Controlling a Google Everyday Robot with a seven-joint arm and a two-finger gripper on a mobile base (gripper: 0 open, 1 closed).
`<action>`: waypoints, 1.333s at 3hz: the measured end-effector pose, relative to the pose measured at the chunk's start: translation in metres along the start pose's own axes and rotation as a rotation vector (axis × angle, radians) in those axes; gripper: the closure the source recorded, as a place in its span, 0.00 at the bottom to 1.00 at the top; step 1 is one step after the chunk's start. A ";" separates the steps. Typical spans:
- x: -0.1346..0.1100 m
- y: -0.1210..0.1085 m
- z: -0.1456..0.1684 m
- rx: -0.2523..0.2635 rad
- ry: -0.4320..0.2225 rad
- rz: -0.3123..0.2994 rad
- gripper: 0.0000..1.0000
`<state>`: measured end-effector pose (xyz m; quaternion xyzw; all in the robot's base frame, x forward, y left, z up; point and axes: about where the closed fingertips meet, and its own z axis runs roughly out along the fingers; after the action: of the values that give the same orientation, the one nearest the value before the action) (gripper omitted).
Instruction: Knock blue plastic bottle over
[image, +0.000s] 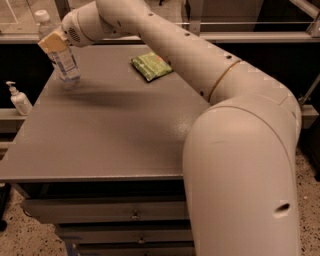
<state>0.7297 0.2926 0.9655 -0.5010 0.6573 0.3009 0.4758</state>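
The blue plastic bottle (64, 62) is clear with a white cap and a blue-and-white label. It stands at the far left corner of the grey table (115, 135), its top leaning a little to the left. My gripper (52, 42), with a tan tip, is at the end of the white arm (165, 45) that reaches in from the right. It is pressed against the bottle's upper part and covers its shoulder.
A green packet (151, 66) lies at the back middle of the table. A small white pump bottle (19, 99) stands on a lower ledge off the left edge. Drawers (135, 215) are below the front edge. A rail and glass run behind the table.
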 end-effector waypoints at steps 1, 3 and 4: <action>-0.016 -0.001 -0.050 -0.008 -0.019 -0.024 1.00; 0.004 -0.008 -0.178 -0.035 0.119 -0.062 1.00; 0.022 -0.008 -0.214 -0.072 0.229 -0.085 1.00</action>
<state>0.6671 0.0953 1.0239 -0.5761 0.6745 0.2446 0.3916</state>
